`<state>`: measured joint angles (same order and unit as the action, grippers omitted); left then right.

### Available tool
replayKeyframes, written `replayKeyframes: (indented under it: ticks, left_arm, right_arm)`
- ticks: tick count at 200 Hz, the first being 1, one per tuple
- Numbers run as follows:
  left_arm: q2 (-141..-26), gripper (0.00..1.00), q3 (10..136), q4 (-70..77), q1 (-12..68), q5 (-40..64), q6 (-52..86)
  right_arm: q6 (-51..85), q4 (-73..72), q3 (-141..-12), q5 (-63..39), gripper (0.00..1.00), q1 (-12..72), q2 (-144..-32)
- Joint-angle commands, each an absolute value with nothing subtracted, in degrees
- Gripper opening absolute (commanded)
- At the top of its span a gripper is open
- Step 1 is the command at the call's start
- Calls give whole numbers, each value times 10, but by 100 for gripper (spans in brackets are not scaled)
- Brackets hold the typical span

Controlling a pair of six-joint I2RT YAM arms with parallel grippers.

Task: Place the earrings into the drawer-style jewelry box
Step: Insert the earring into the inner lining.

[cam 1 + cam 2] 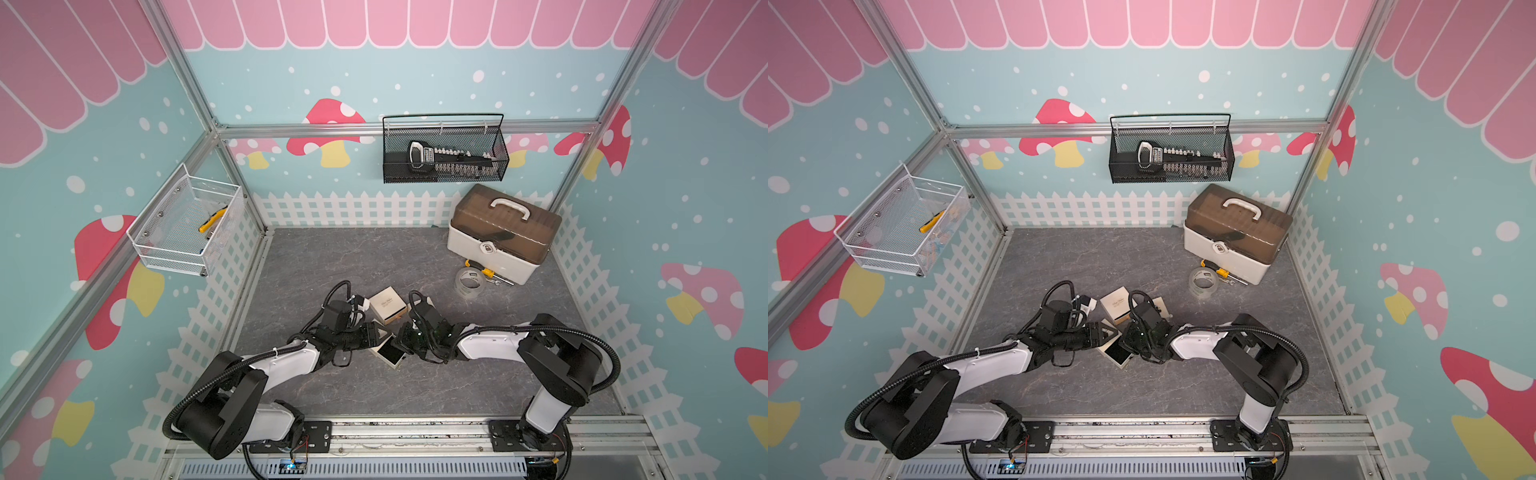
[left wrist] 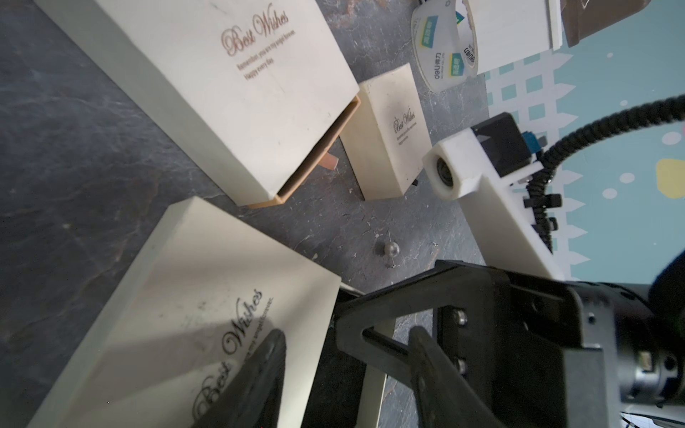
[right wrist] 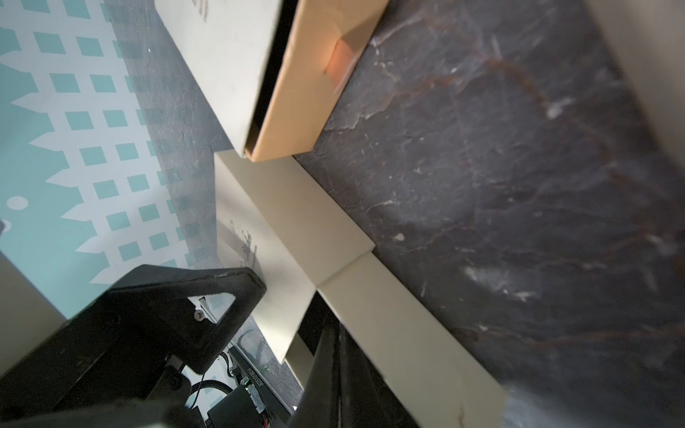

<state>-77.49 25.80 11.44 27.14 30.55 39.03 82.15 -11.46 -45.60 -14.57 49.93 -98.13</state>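
Observation:
A small cream drawer-style jewelry box lies between both arms, its drawer pulled out and showing a black inside in both top views. My left gripper is shut on the box's sleeve, one finger against its printed face and the other beyond the drawer. My right gripper is shut, its tips over the dark drawer beside the drawer wall. Whether anything is pinched there is hidden. One earring, a tiny silvery ball on a pin, lies on the grey table near the box.
A larger cream box with a tan drawer slightly out and a smaller cream box sit just behind. Further back right are a tape roll, a screwdriver and a toolbox. Wire baskets hang on the walls.

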Motion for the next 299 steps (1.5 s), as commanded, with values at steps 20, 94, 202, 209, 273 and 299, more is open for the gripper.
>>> replayKeyframes:
  ticks: [20,94,202,209,273,299]
  left_arm:
    - [-782,55,270,96,274,300,375]
    - [-778,55,273,92,274,297,373]
    - [-765,55,272,86,274,292,371]
    - [-765,55,271,86,274,293,371]
    - [-766,55,272,84,274,292,367]
    - [-768,55,272,80,274,292,365]
  right_arm:
    - [843,-120,-452,-135,0,503,-987]
    - [823,-116,-458,-144,0,507,-964]
    - [815,-79,-465,-137,0,514,-965]
    - [815,-79,-465,-135,0,514,-967]
    - [822,-70,-462,-125,0,514,-980]
    - [822,-57,-462,-121,0,514,-980]
